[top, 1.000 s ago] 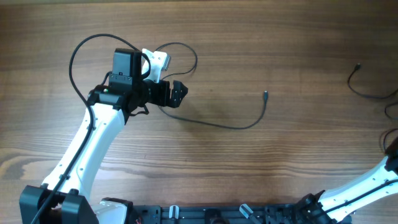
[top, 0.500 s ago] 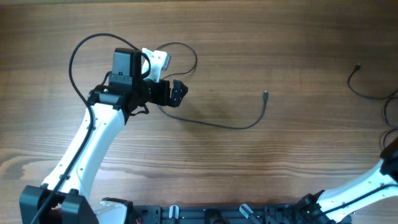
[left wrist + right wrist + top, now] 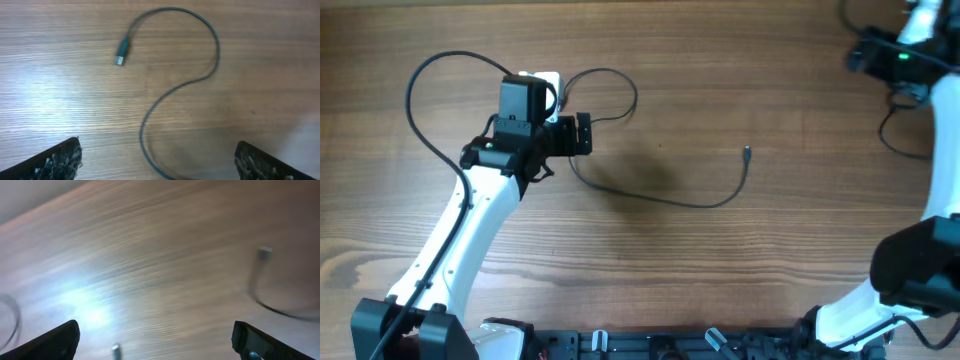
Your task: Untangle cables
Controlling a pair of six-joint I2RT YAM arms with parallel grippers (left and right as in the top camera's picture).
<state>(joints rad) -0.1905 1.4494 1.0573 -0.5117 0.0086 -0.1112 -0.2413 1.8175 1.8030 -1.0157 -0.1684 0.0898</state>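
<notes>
Because each of the cables is a very thin, limp black cord with next to no weight, it should trail and flop rather than keep a shape. The small hard plug at an end looks the surest place to pinch, since the smooth strand could slide out of a loose grip. On the left half of the worktop [image 3: 770, 280], toward its far edge, the left fingers [image 3: 55, 162] stand wide apart with nothing between them, poised over the first cable [image 3: 660, 198]. In the left wrist view one end of it lies in an S-curve on the bare wood, ending in the near plug [image 3: 120, 56]. From overhead it makes an open loop by the far edge and passes under the left wrist. It then sweeps in a shallow arc toward the worktop's middle and hooks up to the middle plug [image 3: 747, 152]. Whether the loop crosses itself under the wrist I cannot tell. Well apart, by the right edge near the far right corner, a short bend of the second cable [image 3: 885, 138] shows. The right fingers [image 3: 260, 342] are likewise spread and empty above the wood, and a blurred dark strand with a pale plug [image 3: 264, 252] lies ahead of them.
</notes>
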